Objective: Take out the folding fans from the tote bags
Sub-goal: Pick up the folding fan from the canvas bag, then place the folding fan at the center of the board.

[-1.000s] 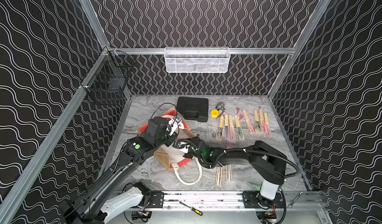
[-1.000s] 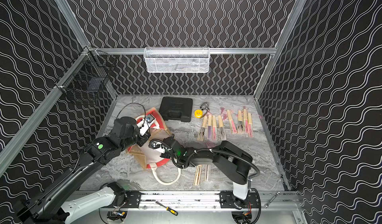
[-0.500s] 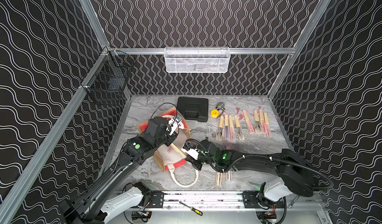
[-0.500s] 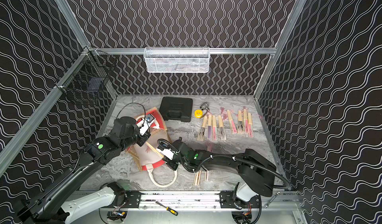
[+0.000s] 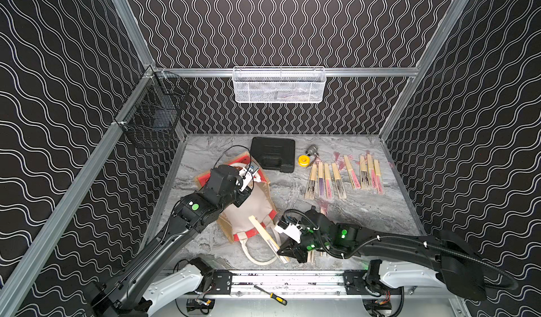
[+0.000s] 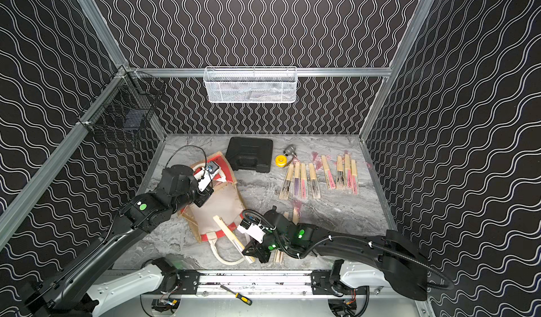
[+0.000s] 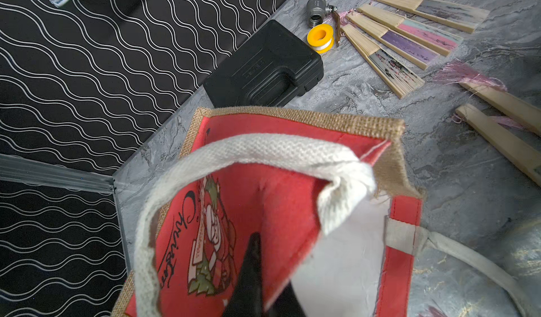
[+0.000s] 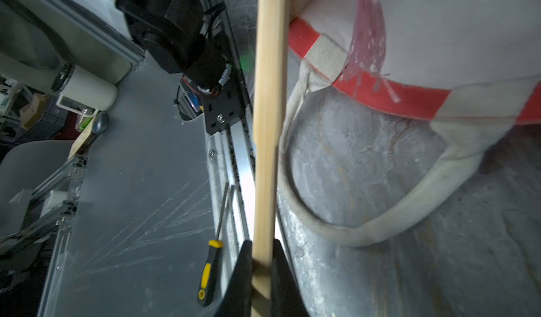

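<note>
Both top views high, looking down on table (image 5: pixel 366 213), wrist views close, sharing tote bag (image 7: pixel 287 189).

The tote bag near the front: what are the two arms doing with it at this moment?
The robot is emptying the tote bag, which lies on its side on the table. The left claw is shut on the bag's upper wall and holds it open. The right claw is shut on one folding fan, whose far end is not yet clear of the bag's mouth. A row of fans already lies at the back right.
</note>
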`<state>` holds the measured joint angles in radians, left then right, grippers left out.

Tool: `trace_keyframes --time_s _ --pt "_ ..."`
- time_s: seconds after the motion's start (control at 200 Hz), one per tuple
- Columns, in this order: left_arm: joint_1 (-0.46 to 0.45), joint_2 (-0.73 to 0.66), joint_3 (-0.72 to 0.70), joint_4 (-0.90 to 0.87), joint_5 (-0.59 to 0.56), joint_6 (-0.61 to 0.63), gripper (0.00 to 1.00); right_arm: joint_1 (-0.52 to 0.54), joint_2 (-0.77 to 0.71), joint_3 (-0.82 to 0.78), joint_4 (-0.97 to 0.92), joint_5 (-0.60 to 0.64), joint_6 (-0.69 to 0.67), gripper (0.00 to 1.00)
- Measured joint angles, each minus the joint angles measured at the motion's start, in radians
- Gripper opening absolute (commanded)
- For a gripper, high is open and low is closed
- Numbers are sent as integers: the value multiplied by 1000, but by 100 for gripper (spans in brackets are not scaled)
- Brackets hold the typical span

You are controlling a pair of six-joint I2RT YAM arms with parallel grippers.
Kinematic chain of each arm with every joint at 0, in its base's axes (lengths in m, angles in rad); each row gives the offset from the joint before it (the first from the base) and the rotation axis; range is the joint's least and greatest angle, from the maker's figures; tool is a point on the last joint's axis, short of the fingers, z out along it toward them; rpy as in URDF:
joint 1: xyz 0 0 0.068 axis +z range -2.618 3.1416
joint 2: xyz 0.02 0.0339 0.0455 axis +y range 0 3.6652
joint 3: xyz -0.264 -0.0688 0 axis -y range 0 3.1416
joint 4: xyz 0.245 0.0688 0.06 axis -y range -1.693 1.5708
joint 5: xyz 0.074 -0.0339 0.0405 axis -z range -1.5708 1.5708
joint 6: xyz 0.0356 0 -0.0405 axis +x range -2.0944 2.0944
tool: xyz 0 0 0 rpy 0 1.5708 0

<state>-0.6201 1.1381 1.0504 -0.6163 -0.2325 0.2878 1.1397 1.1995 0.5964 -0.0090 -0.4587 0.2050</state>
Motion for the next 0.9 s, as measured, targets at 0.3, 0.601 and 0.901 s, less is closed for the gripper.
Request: trace_keyframes --time_s 0.3,0.601,0.901 --pt "0 0 0 0 -4 0 0 10 -206 -71 -35 -24 120 3" --pt "0 -5 0 0 -11 0 0 -26 -444 -84 -89 94 196 4" --pt "0 -9 0 0 -15 0 0 -271 -507 -74 -229 234 260 5"
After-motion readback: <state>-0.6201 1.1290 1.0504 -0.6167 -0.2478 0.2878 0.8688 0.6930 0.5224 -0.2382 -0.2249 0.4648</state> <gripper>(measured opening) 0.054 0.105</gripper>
